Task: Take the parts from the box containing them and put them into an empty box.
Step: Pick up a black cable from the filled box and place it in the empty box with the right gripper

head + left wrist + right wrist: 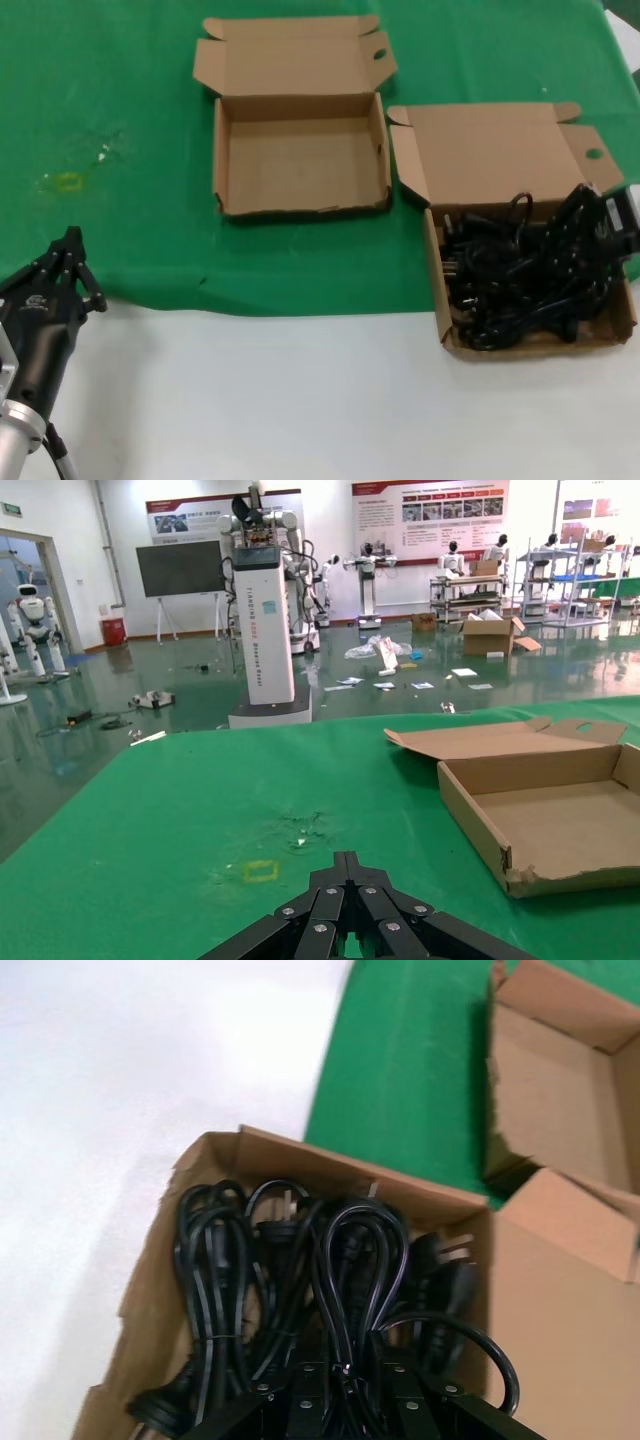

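Head view: my left claw [72,262] is parked at the near left of the bench [300,400], its fingers drawn together to a point and holding nothing, well apart from both boxes. My right claw [345,1385] is down in the full box [445,335] at the right; from its wrist camera I see its fingers together around a loop of black cord, so I judge it clamped on one of the parts [350,1260], though the contact itself sits at the edge of the view. In the head view only its dark body shows at the far right end of that box.

The parts [520,270], black coiled power cords with moulded plugs, lie in a tangled heap filling the full box. The empty box [300,160] stands on the green cloth [120,120] just beside and to the left of the full one, lid hinged back, side flaps spread, interior bare.

Progress, as I judge it: no cord has reached the empty box, so the transfer is at its first pick. Left to do: lift the gripped cord free of the tangle, carry it across, release it, and repeat for the remaining cords.
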`<action>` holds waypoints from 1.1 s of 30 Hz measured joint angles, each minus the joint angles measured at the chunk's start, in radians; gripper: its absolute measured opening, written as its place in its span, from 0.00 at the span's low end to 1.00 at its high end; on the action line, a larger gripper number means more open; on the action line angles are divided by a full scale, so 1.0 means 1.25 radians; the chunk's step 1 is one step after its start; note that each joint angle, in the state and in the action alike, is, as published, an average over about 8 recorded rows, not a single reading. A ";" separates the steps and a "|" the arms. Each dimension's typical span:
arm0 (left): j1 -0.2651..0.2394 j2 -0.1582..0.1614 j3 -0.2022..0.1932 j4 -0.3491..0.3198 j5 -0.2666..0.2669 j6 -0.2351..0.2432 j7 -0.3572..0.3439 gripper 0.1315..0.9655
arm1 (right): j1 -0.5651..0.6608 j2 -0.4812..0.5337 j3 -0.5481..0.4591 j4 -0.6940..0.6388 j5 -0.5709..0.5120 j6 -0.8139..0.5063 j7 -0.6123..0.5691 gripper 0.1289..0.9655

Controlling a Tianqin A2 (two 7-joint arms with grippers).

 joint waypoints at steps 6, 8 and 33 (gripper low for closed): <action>0.000 0.000 0.000 0.000 0.000 0.000 0.000 0.01 | 0.012 0.017 0.011 0.045 0.003 -0.011 0.043 0.10; 0.000 0.000 0.000 0.000 0.000 0.000 0.000 0.01 | 0.017 0.025 0.015 0.065 0.005 -0.017 0.063 0.10; 0.000 0.000 0.000 0.000 0.000 0.000 0.000 0.01 | 0.165 -0.158 0.011 -0.048 0.015 0.038 0.088 0.10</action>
